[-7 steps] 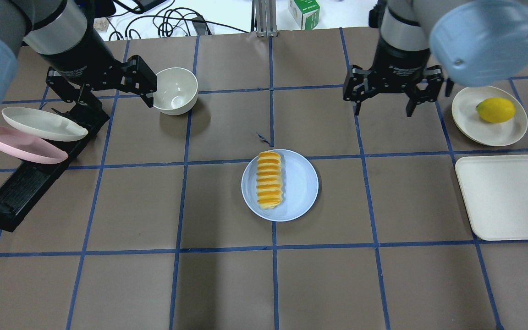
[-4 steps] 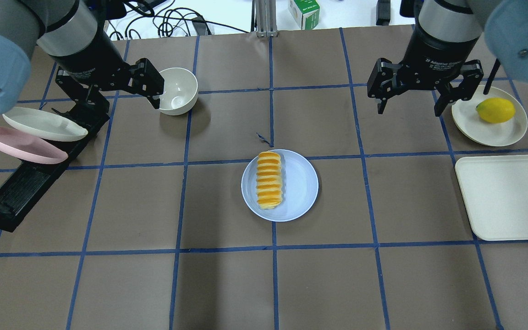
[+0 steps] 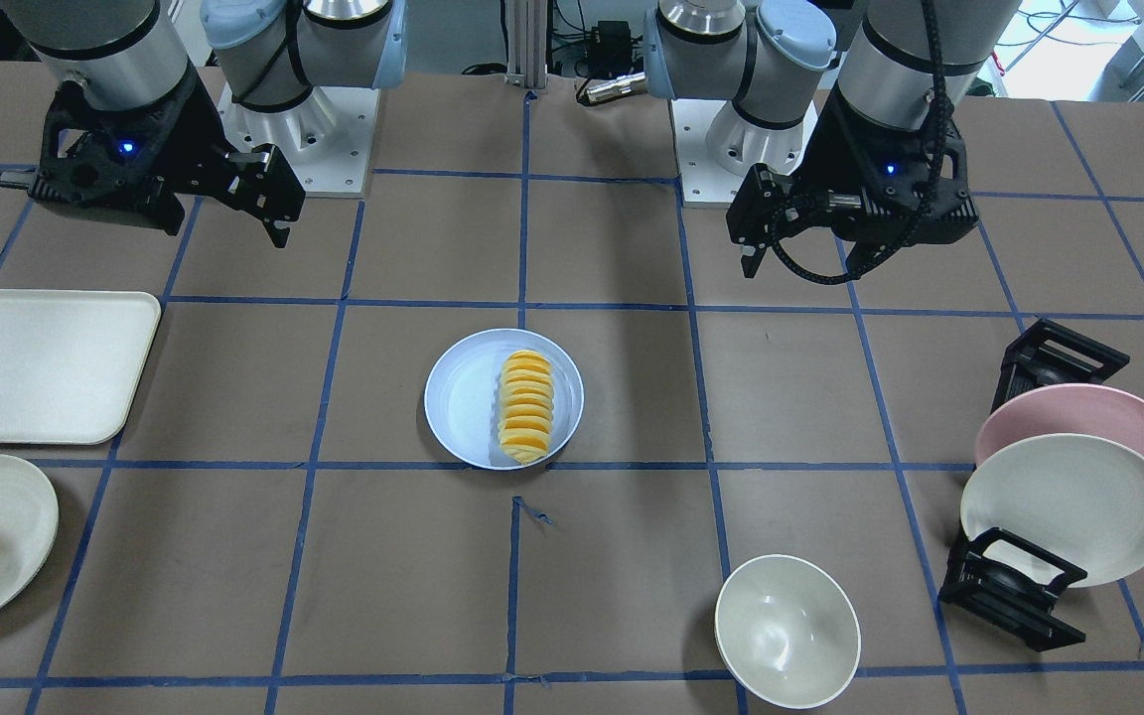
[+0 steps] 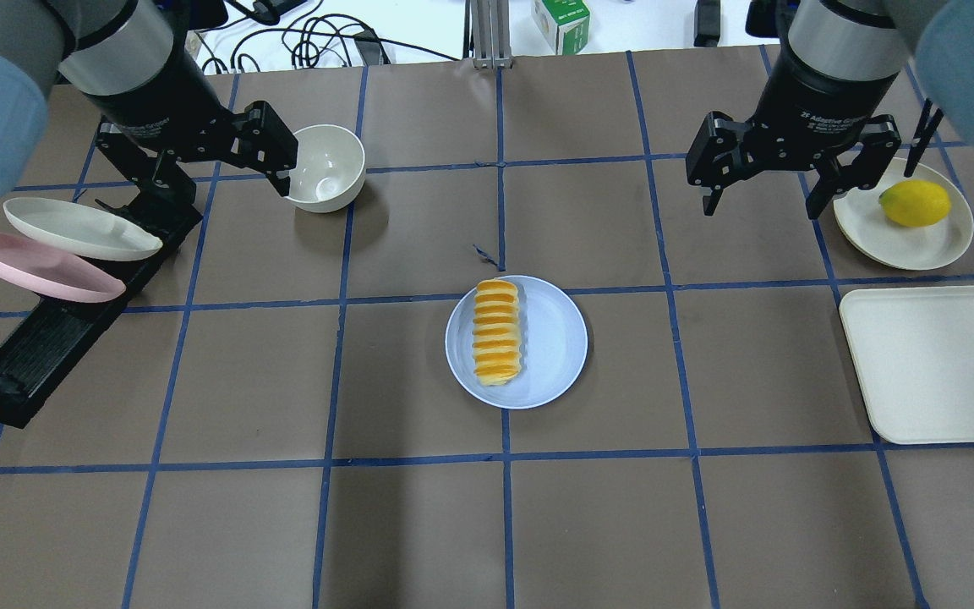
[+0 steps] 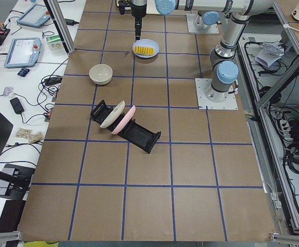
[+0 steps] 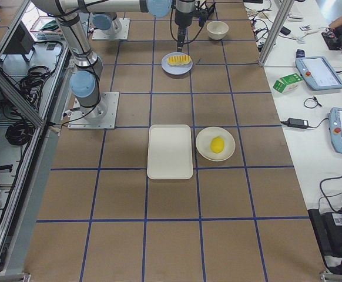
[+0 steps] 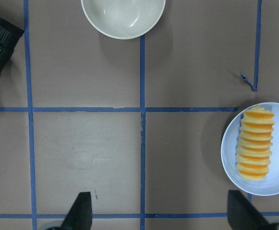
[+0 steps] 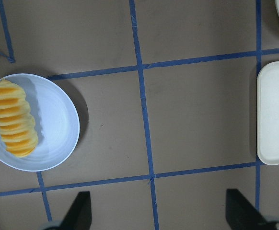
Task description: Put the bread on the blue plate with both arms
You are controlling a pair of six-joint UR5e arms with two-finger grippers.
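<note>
Left pincer [image 7: 161, 213] and right pincer [image 8: 157, 213] both gaping wide, nothing in either.
Bread [image 4: 496, 333] lies on the blue plate [image 4: 556, 342], mid-counter [image 4: 284, 507]; the white bowl [image 4: 328, 167] holds nothing, and a yellow fruit [image 4: 914, 203] sits on the cream plate [image 4: 893, 245]. Both pincers are well apart from the plate.

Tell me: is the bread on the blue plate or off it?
On it. The bread lies flat on the blue plate, toward one side; left gripper and right gripper hang open, away from it.
</note>
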